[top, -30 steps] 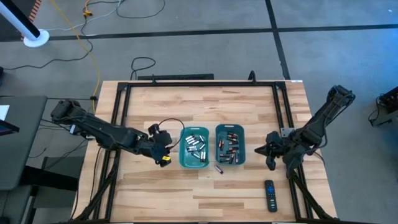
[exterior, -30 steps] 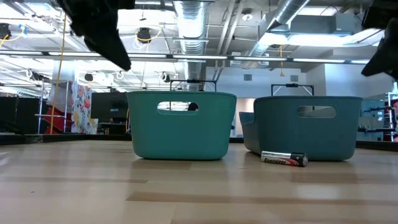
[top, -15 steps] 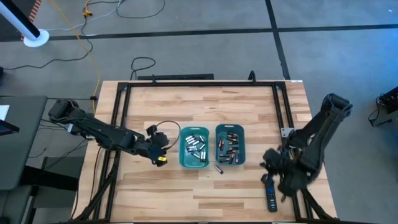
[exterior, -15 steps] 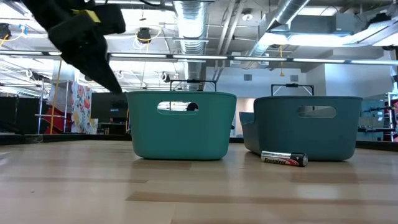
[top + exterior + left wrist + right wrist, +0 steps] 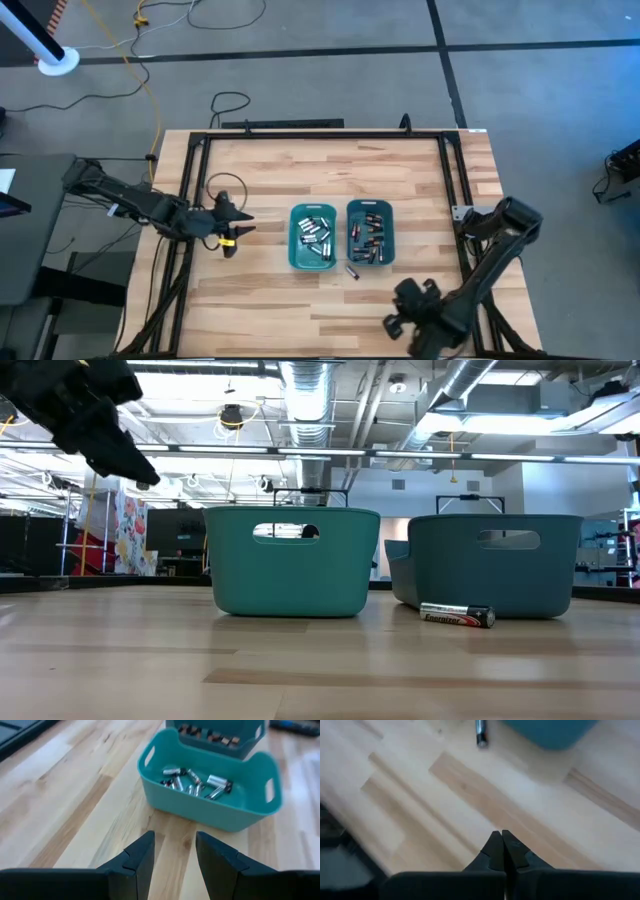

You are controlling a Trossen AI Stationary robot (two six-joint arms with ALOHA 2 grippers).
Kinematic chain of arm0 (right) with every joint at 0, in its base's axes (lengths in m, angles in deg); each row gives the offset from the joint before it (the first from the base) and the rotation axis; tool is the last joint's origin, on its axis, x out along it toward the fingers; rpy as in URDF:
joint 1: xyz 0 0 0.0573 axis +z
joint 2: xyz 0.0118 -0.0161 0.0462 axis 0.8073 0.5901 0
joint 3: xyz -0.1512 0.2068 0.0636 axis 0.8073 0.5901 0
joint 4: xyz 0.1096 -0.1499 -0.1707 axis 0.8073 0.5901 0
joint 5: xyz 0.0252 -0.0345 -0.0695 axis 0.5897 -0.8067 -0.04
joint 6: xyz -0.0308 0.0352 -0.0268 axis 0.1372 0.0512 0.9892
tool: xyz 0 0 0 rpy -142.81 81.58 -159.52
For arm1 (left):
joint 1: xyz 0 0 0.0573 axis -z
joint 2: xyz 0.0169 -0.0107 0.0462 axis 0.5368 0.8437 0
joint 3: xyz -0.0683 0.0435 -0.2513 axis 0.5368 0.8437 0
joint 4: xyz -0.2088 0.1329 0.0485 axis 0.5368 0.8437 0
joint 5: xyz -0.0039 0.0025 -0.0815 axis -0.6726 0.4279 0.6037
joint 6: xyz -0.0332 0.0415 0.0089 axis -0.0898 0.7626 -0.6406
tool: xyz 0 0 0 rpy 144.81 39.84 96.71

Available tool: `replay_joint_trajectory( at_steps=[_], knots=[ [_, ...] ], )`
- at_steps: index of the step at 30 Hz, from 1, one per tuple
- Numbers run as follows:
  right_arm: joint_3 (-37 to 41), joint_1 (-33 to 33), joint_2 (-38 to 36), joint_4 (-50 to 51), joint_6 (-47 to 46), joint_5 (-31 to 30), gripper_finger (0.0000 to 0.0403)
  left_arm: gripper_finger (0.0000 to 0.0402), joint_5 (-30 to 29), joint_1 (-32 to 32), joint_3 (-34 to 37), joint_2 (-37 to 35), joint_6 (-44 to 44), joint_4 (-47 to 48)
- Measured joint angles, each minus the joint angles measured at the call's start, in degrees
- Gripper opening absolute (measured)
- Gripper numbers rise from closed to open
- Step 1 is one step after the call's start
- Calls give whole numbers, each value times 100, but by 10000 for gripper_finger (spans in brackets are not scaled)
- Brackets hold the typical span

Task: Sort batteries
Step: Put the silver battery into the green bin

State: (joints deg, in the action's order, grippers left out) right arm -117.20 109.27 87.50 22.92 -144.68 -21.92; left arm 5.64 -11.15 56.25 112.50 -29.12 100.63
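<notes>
Teal bins: left bin (image 5: 313,238) holds silvery batteries (image 5: 194,782), right bin (image 5: 371,232) dark ones.
Left gripper (image 5: 234,226): left of bins, open, empty.
Stray battery (image 5: 352,271): just before right bin.
Right gripper (image 5: 396,322): right of it, closed, empty.
Next: probably open, grasp stray.

I see two bins side by side mid-table: the left bin (image 5: 312,238) and the right bin (image 5: 370,232), each with batteries (image 5: 316,234) inside. One loose battery (image 5: 352,271) lies on the table (image 5: 330,170) just before the right bin. My left gripper (image 5: 232,228) sits left of the bins, my right gripper (image 5: 392,322) at the table's front edge.
</notes>
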Motion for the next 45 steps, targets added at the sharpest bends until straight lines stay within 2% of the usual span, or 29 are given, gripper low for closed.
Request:
replay_joint_trajectory(
  at_steps=[5, 8, 11, 17, 26, 30, 37, 45],
  knots=[
    [-401, -496, 740, -4, 16, 1, 22, 137, 49, 2, 69, -611, 128, 50],
    [-482, -768, 1072, -164, 15, -20, 44, 137, 352, 5, 71, -797, 177, 47],
    [-487, -1018, 1281, -594, 117, -161, 68, 137, 603, 5, 71, -830, 263, 54],
    [-489, -1360, 1620, -1540, 1079, -689, 126, 137, 990, 5, 73, -759, 277, 71],
    [-494, -1569, 2154, -1676, 1383, -1157, 211, 137, 1266, 5, 73, -763, 161, 71],
    [-511, -1662, 2316, -1795, 1678, -1336, 218, 137, 1314, 5, 73, -763, 94, 68],
    [-489, -1724, 2336, -1967, 2133, -1580, 205, 137, 1322, 5, 73, -763, -5, 67],
    [-476, -1705, 2353, -3126, 3095, -1511, 199, 137, 1325, 5, 73, -763, -5, 69]
  ],
)
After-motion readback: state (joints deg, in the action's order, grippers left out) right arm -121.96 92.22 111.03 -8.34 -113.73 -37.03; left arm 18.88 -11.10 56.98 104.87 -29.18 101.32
